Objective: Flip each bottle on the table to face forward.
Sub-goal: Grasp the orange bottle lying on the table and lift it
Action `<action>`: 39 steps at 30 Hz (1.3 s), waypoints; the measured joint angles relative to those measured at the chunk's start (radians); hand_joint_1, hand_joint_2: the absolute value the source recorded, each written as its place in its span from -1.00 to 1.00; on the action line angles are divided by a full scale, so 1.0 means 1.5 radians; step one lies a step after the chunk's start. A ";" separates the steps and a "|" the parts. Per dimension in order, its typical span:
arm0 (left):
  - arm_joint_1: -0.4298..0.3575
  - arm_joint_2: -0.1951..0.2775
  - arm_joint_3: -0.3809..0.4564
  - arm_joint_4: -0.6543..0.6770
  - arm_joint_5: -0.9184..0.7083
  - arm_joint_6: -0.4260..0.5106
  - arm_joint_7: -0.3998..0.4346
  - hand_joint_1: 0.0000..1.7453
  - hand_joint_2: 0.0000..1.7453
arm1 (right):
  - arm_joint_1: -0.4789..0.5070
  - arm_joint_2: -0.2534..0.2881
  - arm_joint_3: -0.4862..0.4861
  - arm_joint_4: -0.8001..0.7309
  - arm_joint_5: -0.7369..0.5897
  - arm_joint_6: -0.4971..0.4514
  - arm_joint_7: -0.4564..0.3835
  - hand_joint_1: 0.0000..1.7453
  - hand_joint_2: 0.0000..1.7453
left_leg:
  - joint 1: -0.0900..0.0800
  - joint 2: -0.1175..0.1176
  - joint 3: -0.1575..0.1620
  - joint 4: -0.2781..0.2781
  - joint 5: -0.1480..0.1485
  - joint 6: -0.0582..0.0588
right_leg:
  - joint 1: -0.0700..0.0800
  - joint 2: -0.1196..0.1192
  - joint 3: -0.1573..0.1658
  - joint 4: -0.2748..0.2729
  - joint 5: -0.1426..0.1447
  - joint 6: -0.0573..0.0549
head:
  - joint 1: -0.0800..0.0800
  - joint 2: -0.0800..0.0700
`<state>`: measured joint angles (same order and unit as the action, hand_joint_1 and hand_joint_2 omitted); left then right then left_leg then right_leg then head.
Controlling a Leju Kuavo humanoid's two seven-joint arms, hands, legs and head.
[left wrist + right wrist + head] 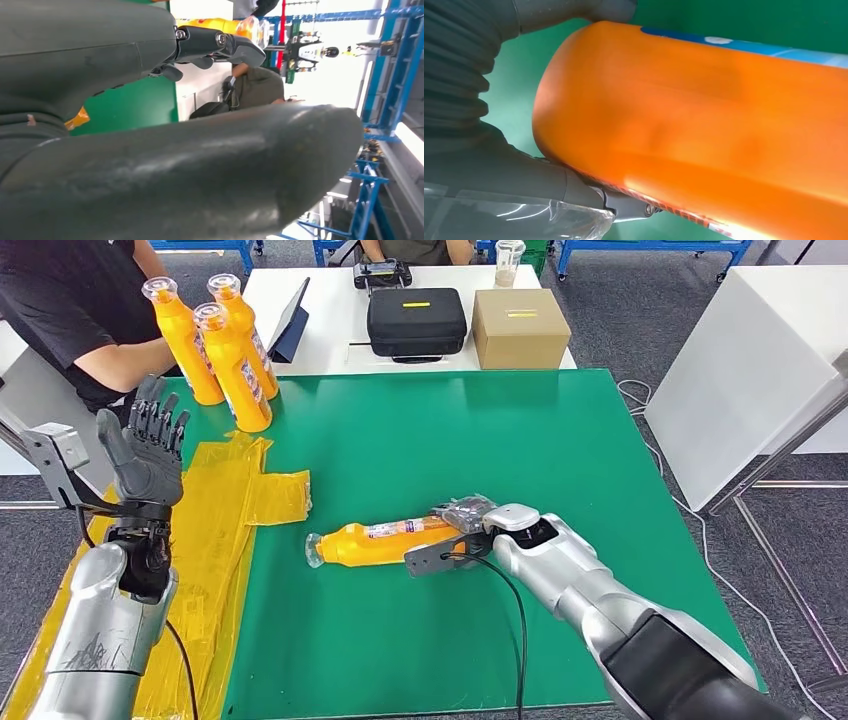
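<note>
— Where's the bottle you're working on?

— It lies on its side on the green bench (600, 440), in front of me and a little left of the middle. The lying bottle (385, 538) runs almost straight across my view: its clear cap end points to my left, tipped slightly toward me, and its base end is at my right.

— And your right hand?

— My right hand (470, 525) is wrapped around the base end, thumb on one side and fingers on the other. From the wrist I see the orange body close up, with a strip of blue label along one edge, and my thumb (574, 10) pressing against it.

— Your left?

— My left hand (148, 445) is raised above the left edge of the bench, palm turned back toward me, fingers spread and pointing up, holding nothing. Under it lies yellow sheeting (240, 500) over that side of the bench.

— Other bottles?

— Three standing bottles (225, 350) are upright in a tight cluster at the far left corner, caps up. A person (70, 310) in a black top sits just beside them. Beyond the bench a white table (330, 300) carries a black case (416, 322) and a cardboard box (520, 328).
</note>
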<state>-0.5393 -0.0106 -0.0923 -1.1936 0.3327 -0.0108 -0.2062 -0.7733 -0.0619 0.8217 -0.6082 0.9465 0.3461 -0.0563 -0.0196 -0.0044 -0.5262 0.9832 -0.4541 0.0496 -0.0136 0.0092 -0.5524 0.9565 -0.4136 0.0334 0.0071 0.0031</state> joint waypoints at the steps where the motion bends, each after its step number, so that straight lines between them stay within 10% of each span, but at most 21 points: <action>1: -0.001 0.001 0.002 0.001 0.001 0.001 -0.002 -1.00 -1.00 | -0.004 0.003 0.001 0.005 0.000 0.003 0.000 1.00 1.00 | 0.000 0.000 0.000 0.000 0.000 0.000 | 0.000 0.000 0.000 0.000 0.000 0.000 | 0.000 0.000; 13: -0.001 0.011 0.032 0.008 0.011 0.007 -0.034 -1.00 -1.00 | -0.039 0.057 0.008 0.066 0.014 0.007 0.000 1.00 1.00 | 0.001 0.001 0.000 0.000 0.000 0.000 | 0.001 0.001 0.000 0.000 0.000 0.000 | 0.000 0.000; 20: -0.001 0.013 0.034 0.009 0.011 0.007 -0.036 -1.00 -1.00 | -0.043 0.062 0.008 0.075 0.015 0.006 -0.002 0.60 1.00 | 0.001 0.001 0.000 0.000 0.000 0.000 | 0.001 0.001 0.000 0.000 0.000 0.000 | 0.000 0.000; 23: -0.001 0.014 0.036 0.011 0.013 0.007 -0.045 -1.00 -1.00 | -0.048 0.070 0.008 0.084 0.024 0.005 -0.002 -0.60 1.00 | 0.001 0.001 0.000 0.000 0.000 0.000 | 0.001 0.001 -0.001 0.000 0.000 0.000 | 0.000 0.000; 24: -0.002 0.016 0.038 0.015 0.015 0.005 -0.052 -1.00 -1.00 | -0.052 0.078 0.009 0.093 0.033 0.001 -0.002 -1.00 0.50 | 0.001 0.001 0.000 0.000 0.000 0.000 | 0.001 0.001 -0.001 0.000 0.000 0.000 | 0.000 0.000; 27: -0.008 0.018 0.044 0.031 0.016 0.000 -0.070 -1.00 -1.00 | -0.060 0.098 0.008 0.114 0.048 -0.013 0.004 -1.00 -1.00 | 0.001 0.001 -0.001 0.000 0.000 0.000 | 0.001 0.001 -0.001 0.000 0.000 0.000 | 0.000 0.000; 39: -0.025 0.018 0.045 0.058 0.018 -0.002 -0.083 -1.00 -1.00 | -0.065 0.116 0.007 0.128 0.051 -0.016 0.008 -1.00 -1.00 | 0.001 0.000 -0.002 0.000 0.000 0.000 | 0.001 0.001 -0.002 0.001 0.000 0.000 | 0.000 0.000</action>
<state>-0.5769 0.0160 -0.0242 -1.1073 0.3593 -0.0144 -0.3309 -0.8706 0.1121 0.8328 -0.4160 1.0231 0.3217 -0.0436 -0.0188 -0.0037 -0.5298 0.9833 -0.4539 0.0493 -0.0128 0.0112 -0.5560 0.9573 -0.4134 0.0336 0.0072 0.0031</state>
